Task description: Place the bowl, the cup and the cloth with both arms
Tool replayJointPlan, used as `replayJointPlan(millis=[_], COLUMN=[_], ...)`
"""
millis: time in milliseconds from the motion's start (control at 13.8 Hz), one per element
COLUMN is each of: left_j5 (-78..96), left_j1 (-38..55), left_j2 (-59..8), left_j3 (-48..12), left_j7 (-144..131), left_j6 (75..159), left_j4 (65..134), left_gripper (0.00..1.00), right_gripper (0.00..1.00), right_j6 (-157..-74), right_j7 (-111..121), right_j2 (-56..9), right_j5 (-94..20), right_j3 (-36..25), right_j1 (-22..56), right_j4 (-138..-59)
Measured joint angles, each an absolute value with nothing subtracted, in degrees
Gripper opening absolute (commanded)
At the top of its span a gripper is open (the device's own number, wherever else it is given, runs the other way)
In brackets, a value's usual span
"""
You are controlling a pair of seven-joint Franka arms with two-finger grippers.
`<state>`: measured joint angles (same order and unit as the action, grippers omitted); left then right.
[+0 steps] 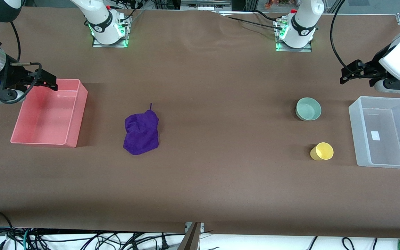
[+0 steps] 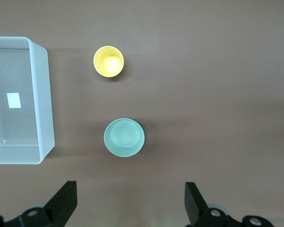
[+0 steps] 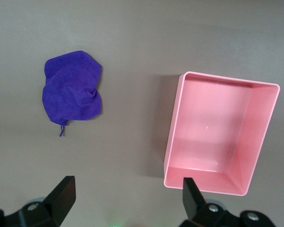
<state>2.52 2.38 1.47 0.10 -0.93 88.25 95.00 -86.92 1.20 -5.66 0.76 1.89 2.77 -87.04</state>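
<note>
Nearest the front camera, the cup (image 1: 322, 151) stands upright on the tabletop (image 1: 221, 180), beside the clear bin (image 1: 354, 132), whose white label (image 1: 375, 135) shows no legible writing. The cloth (image 1: 141, 133) lies crumpled near the pink bin (image 1: 76, 114). Farther back sits the bowl (image 1: 308, 108). The left gripper (image 2: 130, 204) hangs over the tabletop by the clear bin, fingers spread, empty. The right gripper (image 3: 125, 202) hangs over the pink bin's rim, fingers likewise released.

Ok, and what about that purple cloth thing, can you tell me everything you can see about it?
The cloth is a deep purple, fuzzy-looking towel, crumpled into a loose heap rather than spread flat, with a thin loop or thread sticking out at one end. It lies on the brown table, between the pink bin and the bowl, closer to the bin. Nothing touches it except the table.
</note>
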Motion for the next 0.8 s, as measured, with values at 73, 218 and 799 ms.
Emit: replayJointPlan(millis=[73,218,799], left_j5=[2.5,2.5,2.5], left_j1=[2.3,2.3,1.9], left_j2=[1.4,1.1,0.9], left_j3=[0.1,0.1,0.1], left_j7=[-0.9,-0.9,-0.9], left_j6=[88.3,88.3,88.3], left_j4=[95.0,95.0,95.0], left_gripper=[1.0,1.0,1.0], right_gripper=[1.0,1.0,1.0], right_j6=[-86.9,-87.0,-87.1], right_j7=[1.2,1.2,1.2], right_j2=[-5.7,-5.7,-5.7], right_j5=[0.8,0.8,0.8], right_j3=[1.9,1.9,1.9], right_j1=[2.8,2.8,2.8], right_j4=[-87.0,-87.0,-87.0])
